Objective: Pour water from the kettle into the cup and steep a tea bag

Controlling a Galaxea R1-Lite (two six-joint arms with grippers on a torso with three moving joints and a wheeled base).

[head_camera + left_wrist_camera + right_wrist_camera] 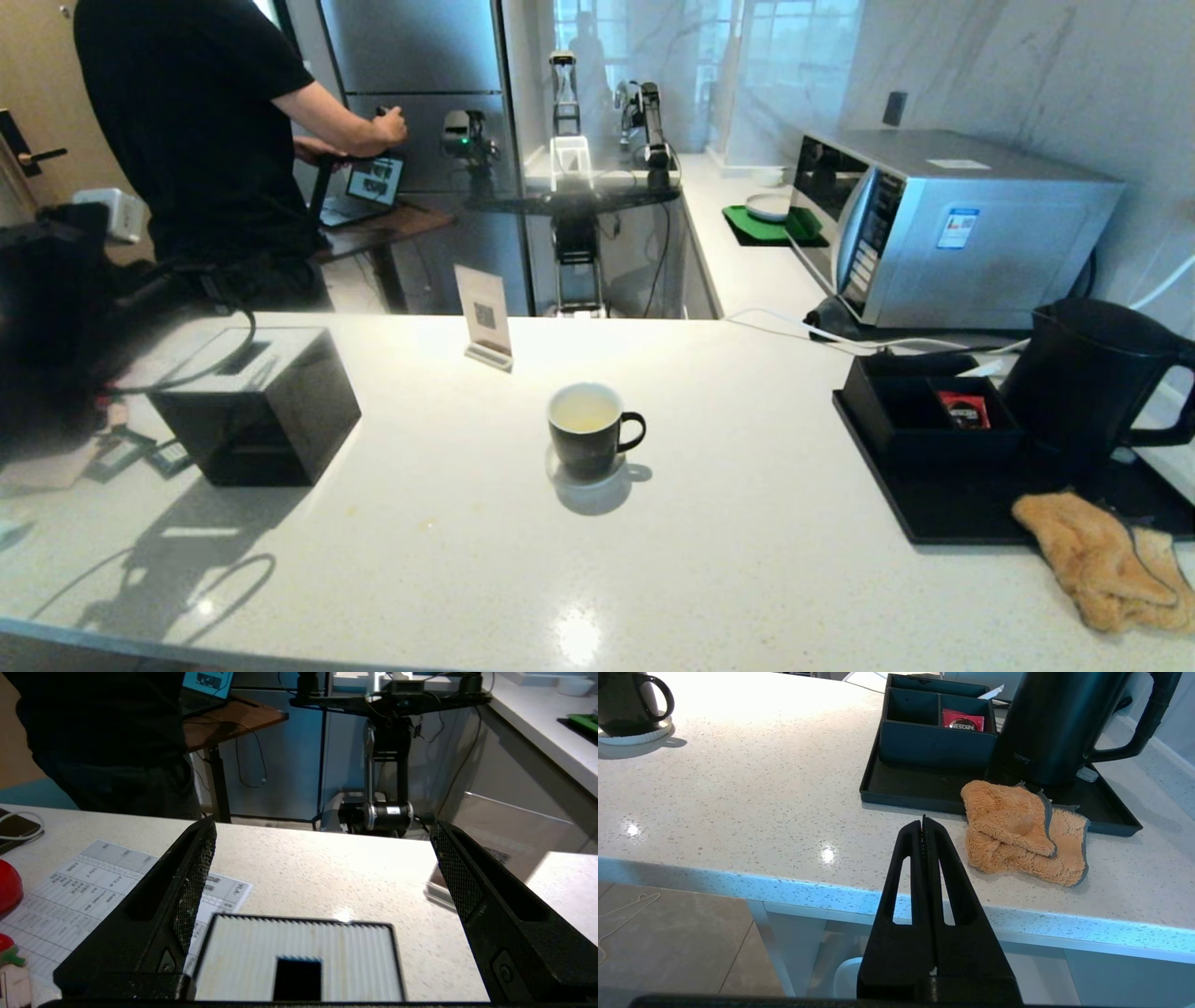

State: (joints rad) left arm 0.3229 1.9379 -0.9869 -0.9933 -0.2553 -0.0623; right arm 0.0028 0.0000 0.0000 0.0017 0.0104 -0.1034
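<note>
The black cup [586, 434] stands on a white coaster at the middle of the counter, with pale liquid inside; the right wrist view shows it [626, 700] too. The matte black kettle [1088, 373] [1055, 723] sits at the right on a black tray [952, 513], handle to the right. A red Nescafe sachet [964, 409] [963, 720] lies in a black compartment box on that tray. My left gripper [322, 828] is open and empty above the black box's ribbed white top [299, 942]. My right gripper [923, 820] is shut on nothing, low before the counter's front edge, out of the head view.
A black rectangular box [257, 406] sits at the left, papers [84, 891] beside it. An orange cloth [1102, 560] [1017, 830] lies over the tray's front corner. A small sign stand [485, 317], a microwave [943, 224] and a person [205, 121] are behind.
</note>
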